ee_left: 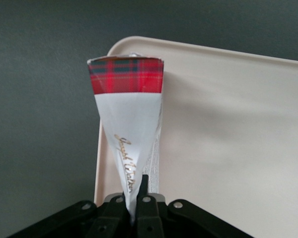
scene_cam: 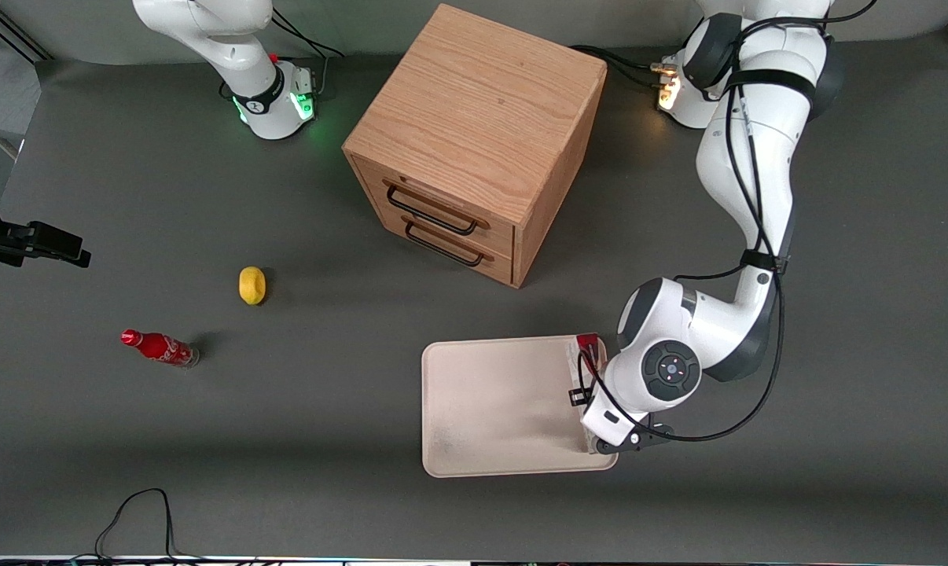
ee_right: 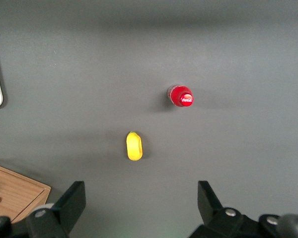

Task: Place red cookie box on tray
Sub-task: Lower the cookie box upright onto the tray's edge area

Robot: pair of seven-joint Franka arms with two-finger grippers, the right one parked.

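The left arm's pincer point(ee_left: 134, 208) clamps the slim red-tartan-ended cardboard cookie box point(ee_left: 126, 124) over the flat cream-white tray point(ee_left: 228, 139), at its edge. Shift it toward the tray's middle, lower it flat, then release.

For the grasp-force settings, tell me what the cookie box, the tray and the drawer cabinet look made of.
Red cookie box: printed cardboard, smooth, with folded edges; the left end effector is shut on it over the tray's edge.
Tray: cream, matte, probably moulded plastic, with rounded corners.
Drawer cabinet: wood, visible grain; dark handles, probably metal.
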